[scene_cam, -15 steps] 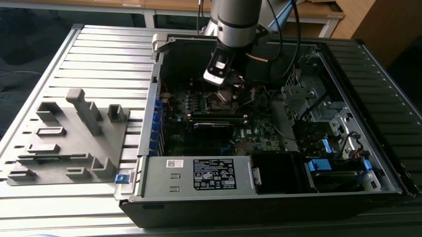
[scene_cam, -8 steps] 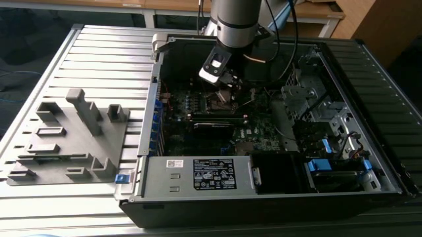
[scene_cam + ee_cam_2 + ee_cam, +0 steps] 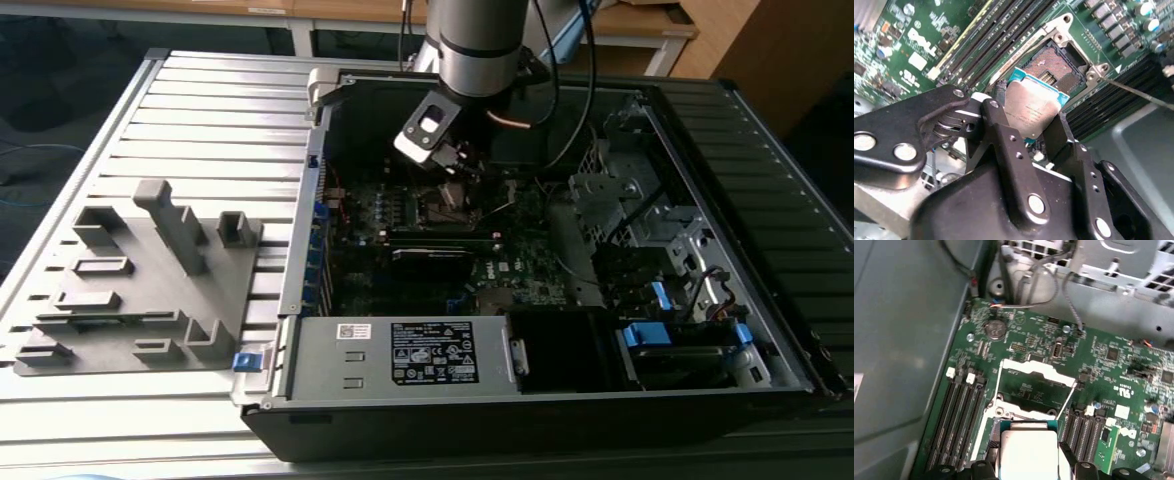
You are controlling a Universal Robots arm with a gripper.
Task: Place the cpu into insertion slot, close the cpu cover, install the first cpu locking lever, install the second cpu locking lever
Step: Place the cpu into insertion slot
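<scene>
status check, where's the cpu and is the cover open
gripper shut on cpu, held over bare socket. cpu cover hinged up, open. nothing seen between cpu and socket.

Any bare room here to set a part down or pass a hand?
Free: ribbed grey table top between the grey plastic fixture tray and the table's far edge. Crowded: inside the black computer case, where the gripper grips the silver-grey square cpu.

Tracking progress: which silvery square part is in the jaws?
The cpu, clamped in the jaws over the open socket; the cpu cover stands flipped up, free of them.
</scene>
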